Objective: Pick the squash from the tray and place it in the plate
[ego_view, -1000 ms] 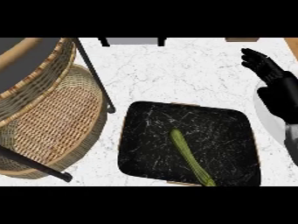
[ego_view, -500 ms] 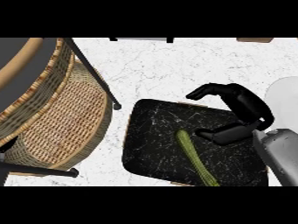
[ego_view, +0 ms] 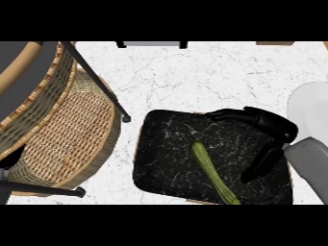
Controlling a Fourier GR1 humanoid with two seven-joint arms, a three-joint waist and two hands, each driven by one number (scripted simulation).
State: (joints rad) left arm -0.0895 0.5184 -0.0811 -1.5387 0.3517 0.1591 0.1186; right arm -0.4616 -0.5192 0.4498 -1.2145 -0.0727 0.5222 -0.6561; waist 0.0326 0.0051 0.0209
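A long green squash (ego_view: 213, 173) lies slanted on the black marbled tray (ego_view: 168, 153), its lower end near the tray's front edge. My right hand (ego_view: 266, 126) hovers over the tray's right half, just right of the squash, with fingers arched above it and thumb (ego_view: 260, 166) hanging down. Nothing is between them. The white plate (ego_view: 315, 110) shows at the right edge, partly hidden by my grey forearm (ego_view: 315, 173). My left hand is partly in sight at the lower left edge.
A big woven wicker basket (ego_view: 60, 134) with a dark frame fills the left side, close to the tray's left edge. White marble counter (ego_view: 209, 77) stretches behind the tray. Dark bars (ego_view: 95, 79) cross over the basket.
My right hand has swung in from the right edge over the tray and lowered beside the squash. The view has shifted, bringing the white plate further in at the right.
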